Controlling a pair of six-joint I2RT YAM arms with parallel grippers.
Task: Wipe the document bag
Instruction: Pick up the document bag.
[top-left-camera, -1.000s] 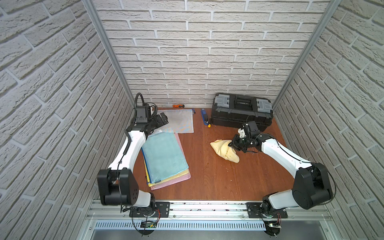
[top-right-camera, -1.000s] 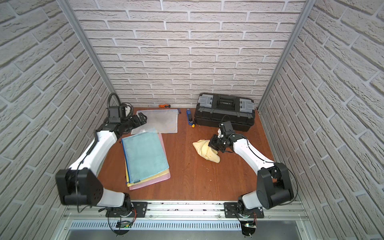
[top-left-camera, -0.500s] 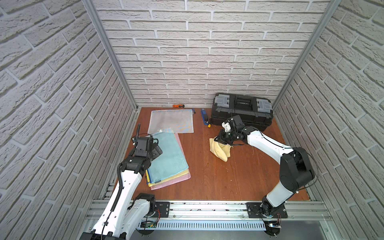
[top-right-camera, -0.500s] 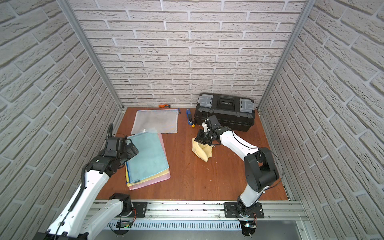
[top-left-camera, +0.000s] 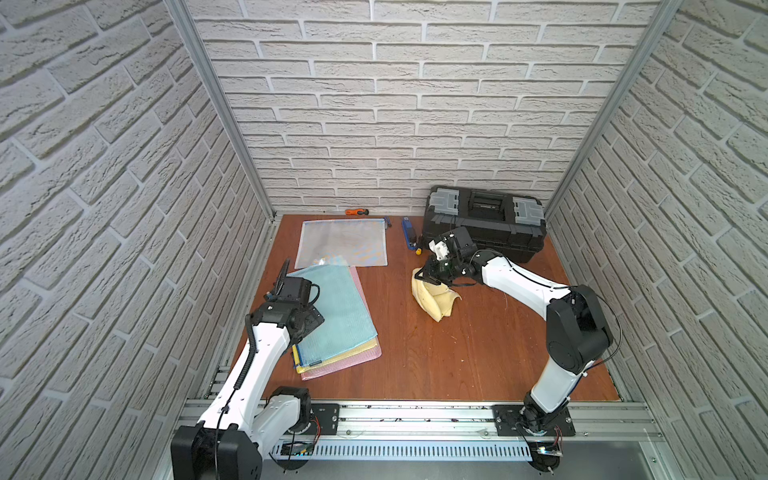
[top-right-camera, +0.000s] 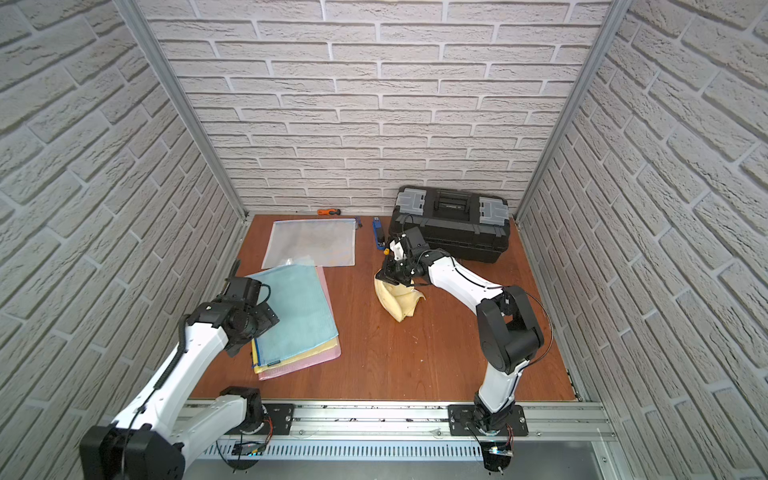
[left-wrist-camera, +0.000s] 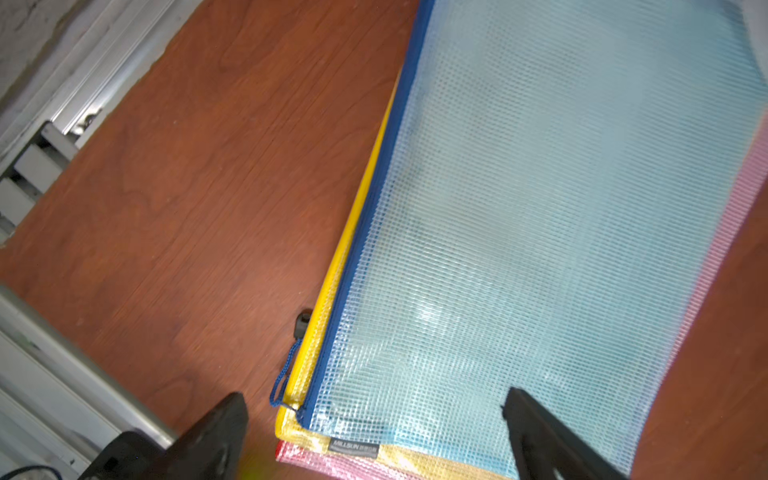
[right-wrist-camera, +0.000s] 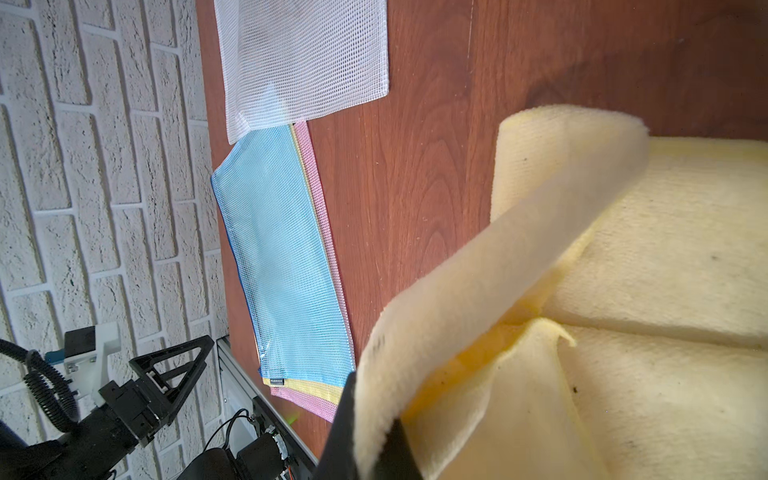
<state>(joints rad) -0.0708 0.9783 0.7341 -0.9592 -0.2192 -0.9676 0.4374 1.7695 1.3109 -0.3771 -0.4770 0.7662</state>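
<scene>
Right wrist view: the right tool (right-wrist-camera: 365, 440) is clenched on one edge of the yellow cloth (right-wrist-camera: 623, 249), which folds over itself. In a top view the lower part of the cloth rests on the tabletop (top-left-camera: 457, 353) around its middle, just in front of the toolbox (top-left-camera: 486, 224). The cloth touches no bag, so I judge that the wiping has not begun. Only the pick-up of the cloth looks done, and carrying it over and making the strokes are left.

The left tool (left-wrist-camera: 374, 397) is released, jaws wide and holding nothing. It hovers over the near end of the blue document bag (top-left-camera: 336, 307).

That bag lies near the left edge of the tabletop, on top of a yellow bag (left-wrist-camera: 291, 426) and a pink bag (left-wrist-camera: 748, 178). A clear mesh bag (top-left-camera: 343, 243) lies flat toward the far left corner, and the stack overlaps its near edge. All four look flat and probably empty. There may be a small scrap inside the clear one, but the mesh makes that hard to tell.

The toolbox sits in the far right corner with its lid down, so its contents are hidden.
</scene>
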